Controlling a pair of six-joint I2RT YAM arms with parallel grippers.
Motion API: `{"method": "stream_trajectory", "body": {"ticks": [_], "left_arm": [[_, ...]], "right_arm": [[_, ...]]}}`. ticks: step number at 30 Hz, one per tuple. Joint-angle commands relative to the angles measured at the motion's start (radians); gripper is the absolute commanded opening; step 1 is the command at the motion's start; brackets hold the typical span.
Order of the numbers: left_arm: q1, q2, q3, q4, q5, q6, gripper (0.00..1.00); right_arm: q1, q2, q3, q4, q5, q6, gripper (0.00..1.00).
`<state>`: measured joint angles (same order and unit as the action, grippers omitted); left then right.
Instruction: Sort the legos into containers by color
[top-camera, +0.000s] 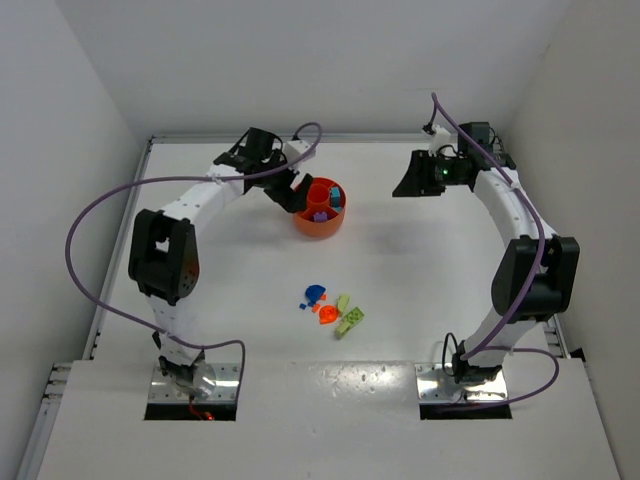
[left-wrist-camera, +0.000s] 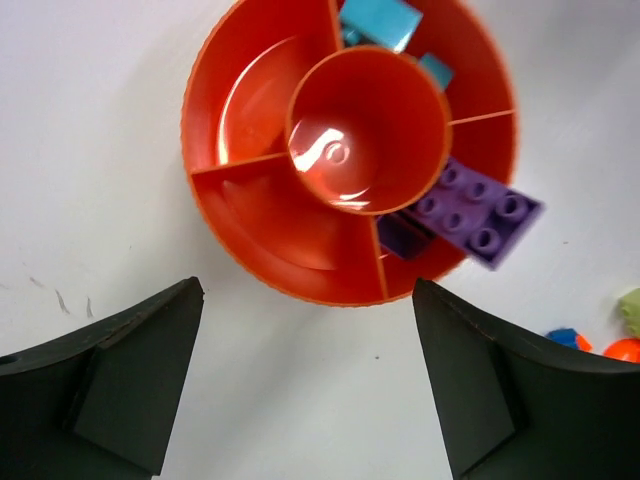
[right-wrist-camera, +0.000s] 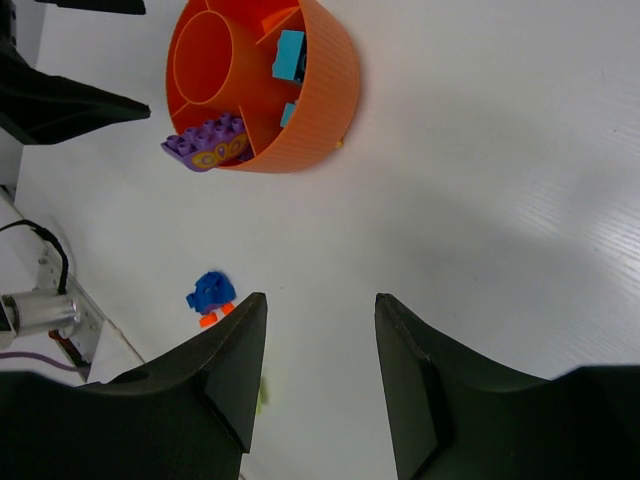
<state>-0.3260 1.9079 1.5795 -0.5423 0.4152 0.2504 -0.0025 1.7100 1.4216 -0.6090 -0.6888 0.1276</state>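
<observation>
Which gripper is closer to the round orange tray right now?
Left. The left gripper hangs at the left rim of the orange tray in the top view. The right gripper is well off to its right, clearly apart from it.

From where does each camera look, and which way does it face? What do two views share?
Top external: high behind the arm bases, facing down onto the table; left arm and right arm show.
Left wrist: above the orange tray, facing down into it; left gripper fingers at the bottom.
Right wrist: away from the tray, facing obliquely toward its wall; right gripper fingers at the bottom.
Shared: both wrist views show the purple brick overhanging the rim.
</observation>
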Motion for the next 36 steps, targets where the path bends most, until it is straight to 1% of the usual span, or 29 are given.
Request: {"method": "stream_trajectory", "body": {"ticks": [1,5,7,9,11,12,14,19,22,25,26,29,34,36], "left_arm": [[-0.037,-0.062,-0.013,0.008,0.054,0.018,0.92],[-0.047,-0.087,-0.045,0.03,0.042,0.009,0.92],[-0.047,-0.101,-0.056,0.059,0.016,0.009,0.87],[-0.047,-0.101,-0.043,0.068,0.016,0.056,0.86],[-0.047,-0.101,-0.007,0.013,0.055,0.111,0.82],[-0.035,-0.086,0.032,-0.004,0.072,0.136,0.75],[-0.012,-0.075,0.056,-0.028,0.138,0.184,0.69],[-0.002,-0.053,0.096,-0.065,0.128,0.228,0.58],[-0.002,-0.053,0.085,-0.065,0.128,0.254,0.58],[-0.013,-0.063,0.085,-0.044,0.088,0.279,0.56],[-0.013,-0.063,0.076,-0.044,0.073,0.279,0.51],[-0.022,-0.043,0.076,-0.018,0.033,0.315,0.45],[-0.031,-0.024,0.085,-0.018,-0.025,0.378,0.45],[-0.041,-0.024,0.062,-0.018,-0.036,0.394,0.49]], "right_arm": [[0.006,-0.024,0.028,0.018,-0.025,-0.017,0.48],[0.006,-0.033,0.028,0.018,-0.025,-0.017,0.48],[0.006,-0.033,0.017,0.018,-0.025,-0.017,0.48],[0.006,-0.044,0.007,0.028,-0.025,-0.017,0.48],[0.006,-0.044,0.007,0.028,-0.025,-0.017,0.48],[0.006,-0.044,0.007,0.028,-0.025,-0.017,0.48],[0.006,-0.044,0.007,0.028,-0.025,-0.017,0.48],[0.006,-0.044,0.007,0.028,-0.025,-0.017,0.48],[0.006,-0.044,0.007,0.028,-0.025,-0.017,0.48],[0.006,-0.044,-0.003,0.028,-0.025,-0.017,0.48],[0.006,-0.044,-0.003,0.028,-0.025,-0.017,0.48],[0.006,-0.044,-0.003,0.028,-0.025,-0.017,0.48],[0.006,-0.053,-0.003,0.028,-0.025,-0.017,0.48],[0.006,-0.053,-0.003,0.028,-0.025,-0.017,0.48]]}}
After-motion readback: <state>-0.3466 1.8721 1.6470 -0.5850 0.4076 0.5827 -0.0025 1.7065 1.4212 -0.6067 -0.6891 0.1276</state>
